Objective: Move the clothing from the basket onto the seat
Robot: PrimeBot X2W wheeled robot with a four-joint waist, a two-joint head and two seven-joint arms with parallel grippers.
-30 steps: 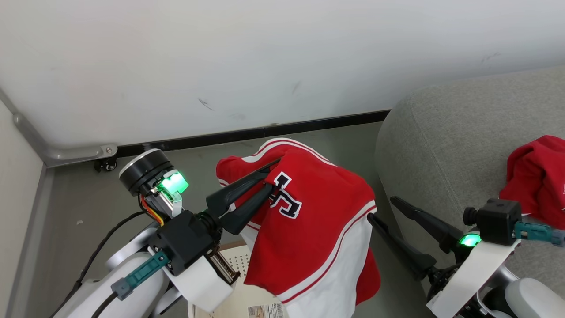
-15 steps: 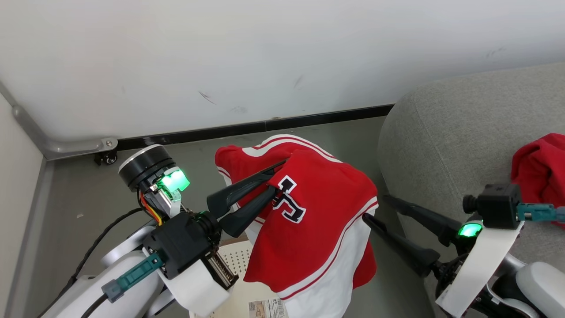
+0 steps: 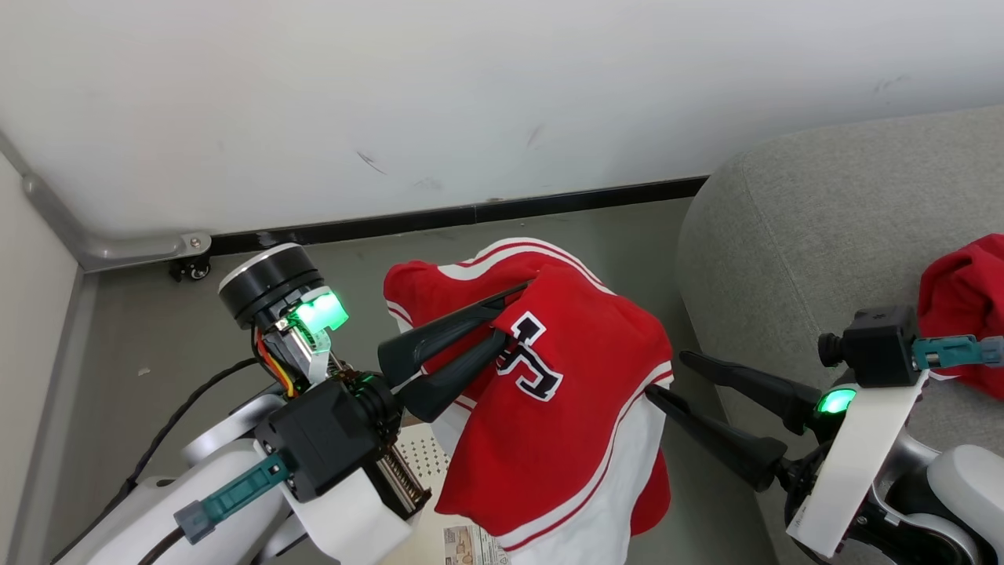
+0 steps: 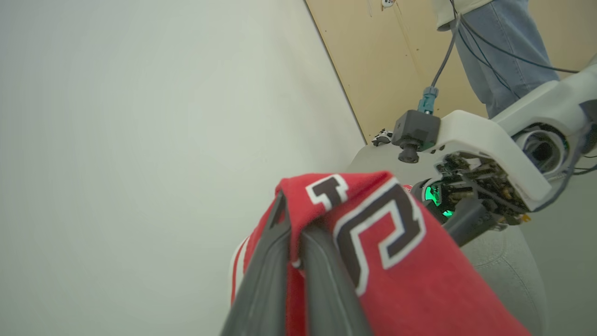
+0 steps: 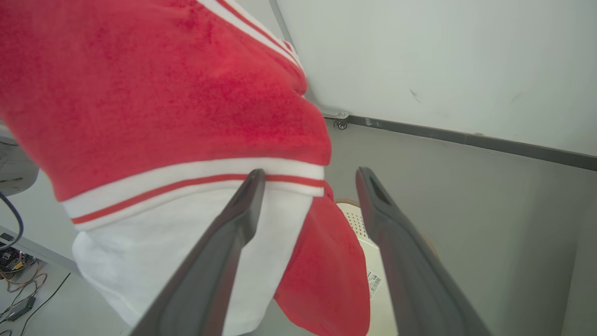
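I was in the middle of the carrying step. My left pincer (image 3: pixel 518 312) was clenched tight on the jersey (image 3: pixel 580 424), pinching a fold next to its black-and-white letters. The jersey hung in the air from my two fingers, above the basket (image 3: pixel 420 459), which sat low and near me. Its white bottom part drooped down (floppy things do that).

My right pincer (image 3: pixel 666 374) was wide open and held nothing. It was just beside the jersey's right edge. One finger may have brushed the white stripe, but I could not tell for sure.

The big grey seat (image 3: pixel 800 251) was on the right. One red piece of clothing (image 3: pixel 961 302) lay on it, over at the right side. So I think that piece was done and the jersey was on its way.

Next, I think my left arm had to swing right until the jersey was over the seat, go low, and then let go. The hanging part needed to clear the seat's round edge, or it could snag or slide down to the floor (image 3: pixel 157 329).
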